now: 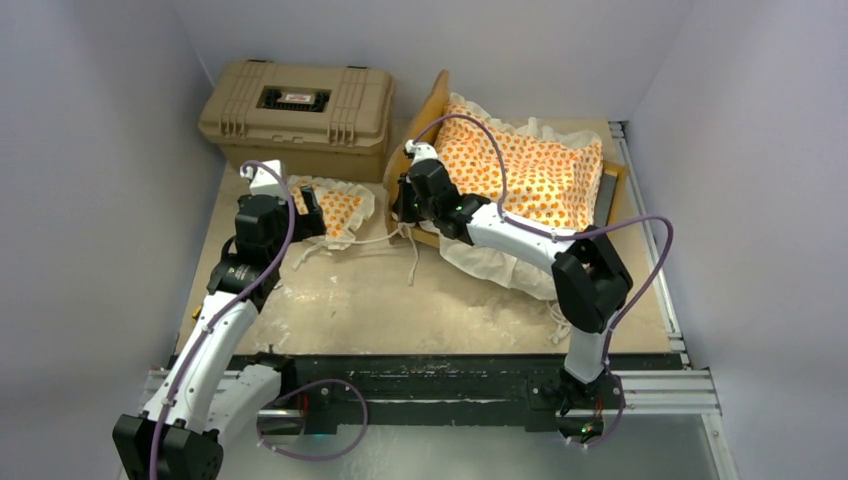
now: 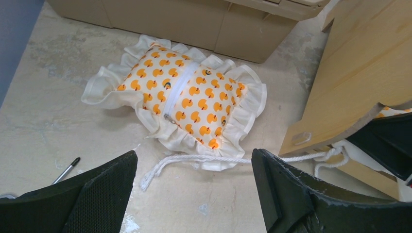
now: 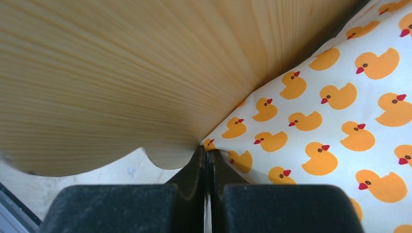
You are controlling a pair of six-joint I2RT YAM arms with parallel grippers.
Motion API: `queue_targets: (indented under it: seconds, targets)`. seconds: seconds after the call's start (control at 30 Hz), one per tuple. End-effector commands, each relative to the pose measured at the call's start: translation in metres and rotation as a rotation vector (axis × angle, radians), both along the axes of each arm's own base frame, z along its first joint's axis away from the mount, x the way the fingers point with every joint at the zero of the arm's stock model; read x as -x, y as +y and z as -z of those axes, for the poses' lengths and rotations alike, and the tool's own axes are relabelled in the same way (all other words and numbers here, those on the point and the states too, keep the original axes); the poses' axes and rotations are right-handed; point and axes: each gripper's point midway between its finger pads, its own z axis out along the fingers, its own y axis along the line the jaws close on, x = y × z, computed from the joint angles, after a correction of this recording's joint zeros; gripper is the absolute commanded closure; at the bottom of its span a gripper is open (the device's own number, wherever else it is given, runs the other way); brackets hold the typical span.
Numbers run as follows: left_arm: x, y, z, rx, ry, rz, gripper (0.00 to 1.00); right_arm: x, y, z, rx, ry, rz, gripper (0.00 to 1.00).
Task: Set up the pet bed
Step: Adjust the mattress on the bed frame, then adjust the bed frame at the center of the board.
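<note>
One frame (image 1: 432, 105); one mattress (image 1: 540, 170); one pillow (image 1: 338, 208); one case (image 1: 300, 115) — two pincers (image 2: 194, 167) (image 3: 208, 155).

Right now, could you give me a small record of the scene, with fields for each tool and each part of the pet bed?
left tool: open, just short of the pillow, not touching it
right tool: shut, tips at the corner where mattress meets headboard
pillow: on the table, zipper side up, outside the frame
mattress: in the frame, ruffle spilling over its near side
tan case: closed, behind the pillow
</note>
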Motion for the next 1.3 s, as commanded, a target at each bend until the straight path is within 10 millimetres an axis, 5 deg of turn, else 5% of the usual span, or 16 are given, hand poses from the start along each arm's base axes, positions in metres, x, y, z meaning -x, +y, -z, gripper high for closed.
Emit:
queue_targets:
  seconds: [0.0,0.1,0.27,0.4,0.53,0.6,0.67,0.87,1.13,1.27]
  targets:
    - [-0.004,-0.014,0.0,0.02,-0.018,0.07,0.12,0.002,0.021,-0.017,-0.071,-0.014,-0.078,0.95]
    - [-0.008,-0.031,-0.002,0.075,-0.009,0.145,0.12,0.013,0.015,-0.033,-0.066,-0.008,-0.107,0.77]
    - [-0.017,-0.067,-0.015,0.201,-0.004,0.275,0.1,0.023,-0.02,-0.09,-0.037,-0.099,-0.062,0.45]
    - [-0.027,-0.096,-0.027,0.29,-0.027,0.338,0.07,0.012,-0.097,-0.107,0.042,-0.118,0.125,0.26]
    - [-0.031,-0.137,-0.028,0.295,-0.032,0.395,0.05,0.012,-0.177,-0.11,0.073,-0.125,0.295,0.26]
    - [-0.033,-0.157,-0.025,0.279,-0.029,0.412,0.04,0.017,-0.207,-0.111,0.104,-0.138,0.355,0.09]
    - [-0.039,-0.169,-0.018,0.255,-0.029,0.389,0.04,0.023,-0.226,-0.111,0.121,-0.149,0.405,0.03]
    - [-0.08,-0.164,-0.016,0.184,-0.094,0.236,0.18,0.037,-0.236,-0.099,0.105,-0.132,0.417,0.02]
    - [-0.131,-0.174,-0.023,0.075,-0.118,0.19,0.65,0.042,-0.241,-0.089,0.109,-0.127,0.427,0.02]
    - [-0.159,-0.193,-0.033,0.024,-0.133,0.233,0.69,0.047,-0.243,-0.078,0.124,-0.105,0.426,0.02]
